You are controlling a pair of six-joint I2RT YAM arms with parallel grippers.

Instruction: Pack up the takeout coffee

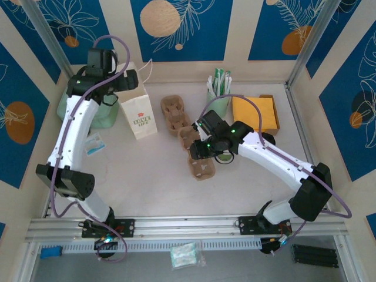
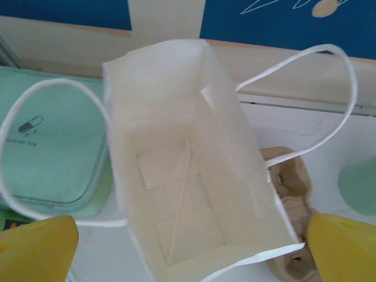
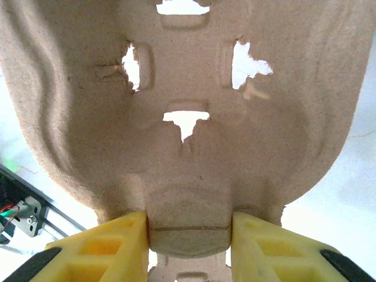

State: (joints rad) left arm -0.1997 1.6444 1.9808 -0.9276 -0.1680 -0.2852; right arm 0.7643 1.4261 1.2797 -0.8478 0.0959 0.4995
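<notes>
Paper bag (image 2: 176, 117): found empty below the wide-open left fingers (image 2: 35, 249). Pulp cup carrier (image 3: 188, 117): clamped between the right fingers (image 3: 111, 247). Nothing is packed yet.

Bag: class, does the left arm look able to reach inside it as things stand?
Probably yes: the left end effector hangs open directly above the bag, whose mouth gapes wide with nothing inside to block it.
</notes>
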